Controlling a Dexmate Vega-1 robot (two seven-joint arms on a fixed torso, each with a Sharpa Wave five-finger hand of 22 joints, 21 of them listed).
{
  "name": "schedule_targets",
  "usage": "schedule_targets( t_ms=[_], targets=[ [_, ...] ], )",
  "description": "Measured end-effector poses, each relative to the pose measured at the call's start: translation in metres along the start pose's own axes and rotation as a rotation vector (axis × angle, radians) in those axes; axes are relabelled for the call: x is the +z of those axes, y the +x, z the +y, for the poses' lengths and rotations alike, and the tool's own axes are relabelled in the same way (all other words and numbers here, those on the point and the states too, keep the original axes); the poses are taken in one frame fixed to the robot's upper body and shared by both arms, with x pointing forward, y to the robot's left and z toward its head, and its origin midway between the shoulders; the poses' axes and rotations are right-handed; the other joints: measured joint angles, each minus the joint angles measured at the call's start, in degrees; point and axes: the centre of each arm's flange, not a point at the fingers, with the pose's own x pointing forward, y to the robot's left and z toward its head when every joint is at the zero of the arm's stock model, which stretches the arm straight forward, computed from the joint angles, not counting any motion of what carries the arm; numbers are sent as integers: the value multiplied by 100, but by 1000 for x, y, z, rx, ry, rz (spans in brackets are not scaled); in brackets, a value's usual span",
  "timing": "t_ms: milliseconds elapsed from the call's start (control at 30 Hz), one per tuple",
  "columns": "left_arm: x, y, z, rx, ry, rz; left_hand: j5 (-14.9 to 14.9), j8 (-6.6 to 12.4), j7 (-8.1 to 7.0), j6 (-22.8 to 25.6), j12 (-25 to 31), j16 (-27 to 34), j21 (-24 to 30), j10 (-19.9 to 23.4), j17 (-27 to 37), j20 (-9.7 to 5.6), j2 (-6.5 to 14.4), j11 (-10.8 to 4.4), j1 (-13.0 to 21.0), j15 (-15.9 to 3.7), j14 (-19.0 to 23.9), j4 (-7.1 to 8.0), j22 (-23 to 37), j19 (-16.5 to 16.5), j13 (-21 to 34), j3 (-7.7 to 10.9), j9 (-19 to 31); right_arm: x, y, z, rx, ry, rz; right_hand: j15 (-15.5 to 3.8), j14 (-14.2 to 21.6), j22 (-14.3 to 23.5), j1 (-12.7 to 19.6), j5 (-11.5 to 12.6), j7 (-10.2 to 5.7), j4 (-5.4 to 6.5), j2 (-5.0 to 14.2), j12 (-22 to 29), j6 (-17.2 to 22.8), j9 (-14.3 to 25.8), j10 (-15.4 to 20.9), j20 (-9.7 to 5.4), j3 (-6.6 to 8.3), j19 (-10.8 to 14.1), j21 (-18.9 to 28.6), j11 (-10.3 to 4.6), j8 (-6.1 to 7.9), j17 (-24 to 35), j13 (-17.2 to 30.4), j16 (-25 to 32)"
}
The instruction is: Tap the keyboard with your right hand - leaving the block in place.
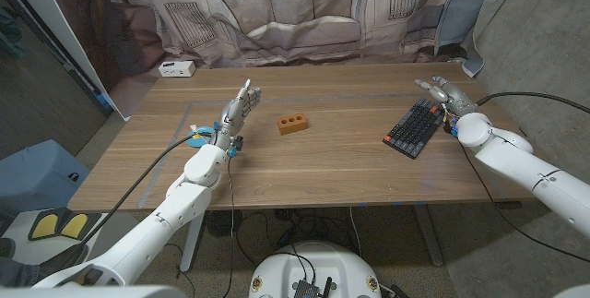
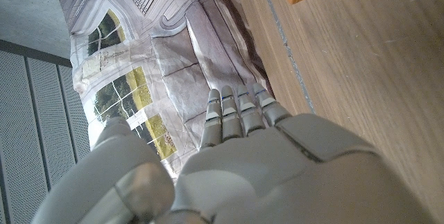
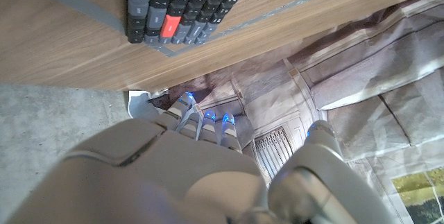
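Right hand (image 1: 444, 93) hovers just beside the keyboard (image 1: 413, 126), at its far right end, fingers straight and apart, grasping nothing. Keyboard lies angled on the table's (image 1: 304, 173) right side; the wrist view cuts it off. Block (image 1: 293, 124) sits mid-table, well apart. Left hand (image 1: 238, 111) stands near the block, fingers straight, released
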Motion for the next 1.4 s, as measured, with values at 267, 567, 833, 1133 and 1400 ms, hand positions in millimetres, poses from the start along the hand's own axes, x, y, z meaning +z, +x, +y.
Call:
schedule_targets(
  t_ms=[267, 567, 833, 1133, 1400],
  targets=[
    [0, 0, 0, -3, 0, 0, -23, 0, 0, 0, 0, 0, 0, 0, -14, 0, 0, 0, 0, 0, 0, 0, 0, 0, 0, 0, 0, 4, -7, 3, -12, 43, -38, 11, 112, 0, 29, 0, 92, -47, -29, 0, 32, 0, 107, 11, 0, 107, -1, 44, 0, 1, 0, 19],
    [1, 1, 0, -8, -3, -2, -23, 0, 0, 0, 0, 0, -33, 0, -14, 0, 30, 0, 30, 0, 0, 1, 0, 0, 0, -1, 0, 8, -13, 6, -9, 114, -82, 31, 153, 1, 29, 0, 122, -46, -29, 0, 63, 0, 168, -1, 0, 158, -1, 45, 0, 1, 1, 19],
    [1, 1, 1, -12, -2, 0, -23, 0, 0, -1, -38, 0, -44, 0, 2, 0, 30, 0, 30, 0, 0, 1, 0, 0, 0, -1, 0, 12, -19, 9, -1, 179, -120, 96, 217, 1, 60, 0, 151, -46, -60, 47, 96, 1, 249, 0, 0, 199, -6, 108, 0, 1, 1, 19],
    [1, 2, 2, -21, -2, 4, -23, 0, 0, -1, -39, 0, -44, 0, 2, 0, 30, 0, 30, 0, 0, -33, 0, 0, 0, -4, 0, 16, -24, 13, 14, 262, -168, 92, 297, 2, 92, 0, 110, -46, -28, 47, 362, 1, 403, -10, 0, 272, -25, 117, 67, 2, 1, 18],
    [3, 4, 1, -33, -3, 2, -22, 0, 0, -1, -38, 0, -44, 0, 2, 0, 30, 0, 30, 0, 0, -38, 0, 0, 0, -10, 0, 21, -30, 17, 23, 323, -207, 124, 389, 2, 91, 0, 158, -46, -29, 67, 456, 1, 492, -11, 0, 333, -25, 143, 66, 2, 1, 41]
  ],
)
